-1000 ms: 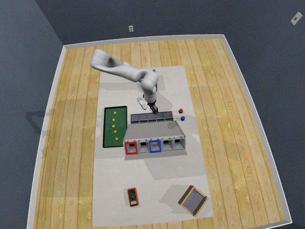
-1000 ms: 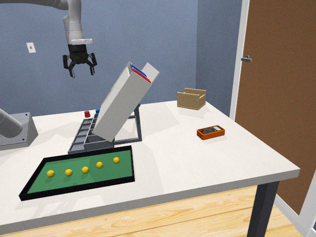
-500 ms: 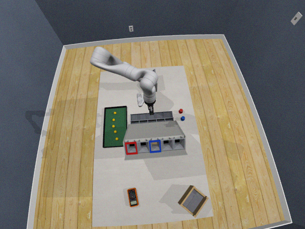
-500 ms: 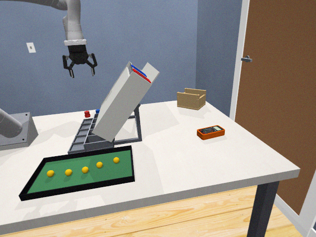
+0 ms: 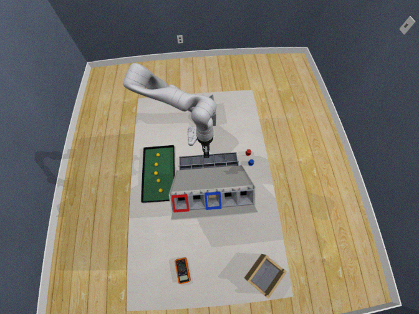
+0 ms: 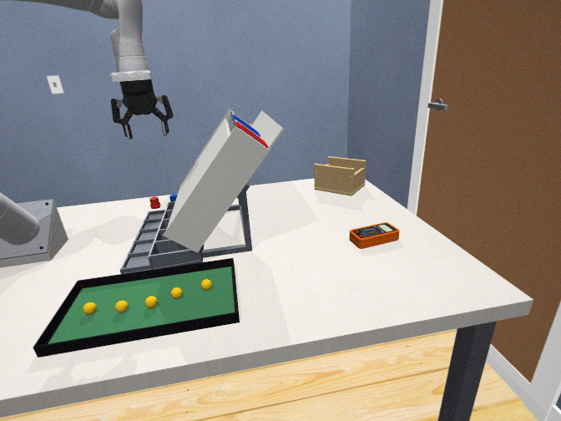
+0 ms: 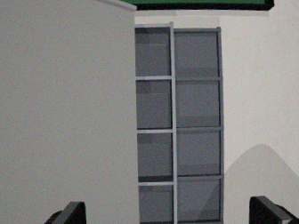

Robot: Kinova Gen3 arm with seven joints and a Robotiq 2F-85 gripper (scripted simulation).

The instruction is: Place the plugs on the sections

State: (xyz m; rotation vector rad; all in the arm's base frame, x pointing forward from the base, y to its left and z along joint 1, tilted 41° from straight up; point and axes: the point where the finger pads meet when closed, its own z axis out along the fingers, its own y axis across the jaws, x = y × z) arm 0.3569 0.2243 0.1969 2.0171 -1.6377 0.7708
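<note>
A red plug (image 5: 248, 152) (image 6: 154, 202) and a blue plug (image 5: 250, 162) (image 6: 173, 197) stand near each other on a pale bench (image 5: 152, 236) (image 6: 316, 271), both outside the gray sectioned tray (image 5: 208, 160) (image 6: 144, 240) (image 7: 174, 111), just beyond one of its ends. The tray's front row is divided into flat sections, with a second row behind it running under the lower edge of a tilted gray cover (image 5: 211, 178) (image 6: 217, 185) (image 7: 67, 111). Along the cover's upper end sit five funnels in a line, the one at the end beside the green tray ringed by a red band (image 5: 180, 211) (image 6: 251, 134) and the middle one by a blue band (image 5: 212, 208) (image 6: 245, 124). Above the sectioned tray hangs the black hand (image 5: 206, 156) (image 6: 147, 134) (image 7: 166, 211), released, its fingers spread wide with nothing between them, pointing down and apart from both plugs. At the other end of the sectioned tray lies a black-rimmed green tray (image 5: 143, 174) (image 6: 236, 291) (image 7: 205, 6), where five yellow marbles (image 5: 155, 172) (image 6: 150, 301) form a loose row. Farther out on the bench, an orange multimeter (image 5: 183, 270) (image 6: 374, 235) lies face up, well apart from an open wooden box (image 5: 265, 275) (image 6: 339, 178) set at an angle.
</note>
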